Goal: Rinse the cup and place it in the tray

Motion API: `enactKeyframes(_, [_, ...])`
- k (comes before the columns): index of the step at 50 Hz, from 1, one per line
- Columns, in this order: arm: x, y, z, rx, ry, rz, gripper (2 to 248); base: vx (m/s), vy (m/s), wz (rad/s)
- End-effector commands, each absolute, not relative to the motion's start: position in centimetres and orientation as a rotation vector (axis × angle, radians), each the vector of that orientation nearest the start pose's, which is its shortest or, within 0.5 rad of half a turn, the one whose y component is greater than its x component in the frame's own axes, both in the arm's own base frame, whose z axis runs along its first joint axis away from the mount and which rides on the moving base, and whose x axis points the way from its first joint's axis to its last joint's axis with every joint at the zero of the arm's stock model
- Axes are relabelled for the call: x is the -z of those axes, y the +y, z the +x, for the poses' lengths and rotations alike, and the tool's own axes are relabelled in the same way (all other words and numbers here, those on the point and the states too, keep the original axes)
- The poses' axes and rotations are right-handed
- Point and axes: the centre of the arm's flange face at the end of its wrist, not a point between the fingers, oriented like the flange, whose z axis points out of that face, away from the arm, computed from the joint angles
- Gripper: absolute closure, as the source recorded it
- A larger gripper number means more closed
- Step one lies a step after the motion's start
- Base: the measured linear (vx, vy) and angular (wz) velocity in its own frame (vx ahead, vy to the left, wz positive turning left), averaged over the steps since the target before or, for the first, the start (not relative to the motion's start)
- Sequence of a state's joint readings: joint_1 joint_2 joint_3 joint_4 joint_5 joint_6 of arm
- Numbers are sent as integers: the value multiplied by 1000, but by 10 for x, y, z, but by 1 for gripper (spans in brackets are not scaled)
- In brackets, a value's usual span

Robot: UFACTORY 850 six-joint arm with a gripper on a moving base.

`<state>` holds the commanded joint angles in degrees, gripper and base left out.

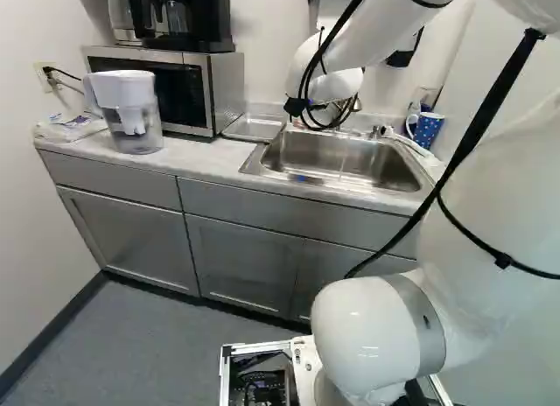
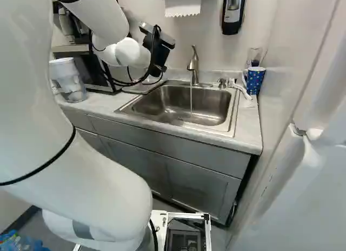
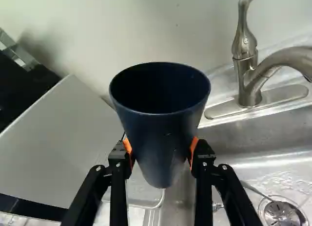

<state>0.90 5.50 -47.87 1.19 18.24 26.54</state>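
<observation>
In the right base view the black gripper (image 2: 158,52) hangs over the left end of the sink (image 2: 230,111), its fingertips hidden. Seen from the wrist, the gripper (image 3: 160,152) has its orange pads pressed on both sides of a dark blue cup (image 3: 158,133), mouth up and slightly tilted. The cup hangs above the divide between the sink and the metal tray (image 3: 148,197), beside the microwave. The same tray (image 1: 254,129) lies left of the sink in the left base view. A thin stream of water runs from the faucet (image 2: 194,64) into the basin.
The microwave (image 1: 213,91) stands left of the tray, with a coffee maker on top. A water pitcher (image 1: 131,113) is on the counter nearer its left end. Right of the sink are a blue dotted mug (image 2: 254,80), a clear glass and a white brush. A refrigerator closes the right side.
</observation>
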Motion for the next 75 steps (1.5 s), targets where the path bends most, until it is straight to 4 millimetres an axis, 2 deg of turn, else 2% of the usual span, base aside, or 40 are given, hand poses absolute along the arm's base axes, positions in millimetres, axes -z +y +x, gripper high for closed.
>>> enactKeyframes(41, [-590,7,479,1817,52,-2520,126,0,0,0])
enactKeyframes(75, [-590,12,484,1813,38,-2515,126,0,0,0])
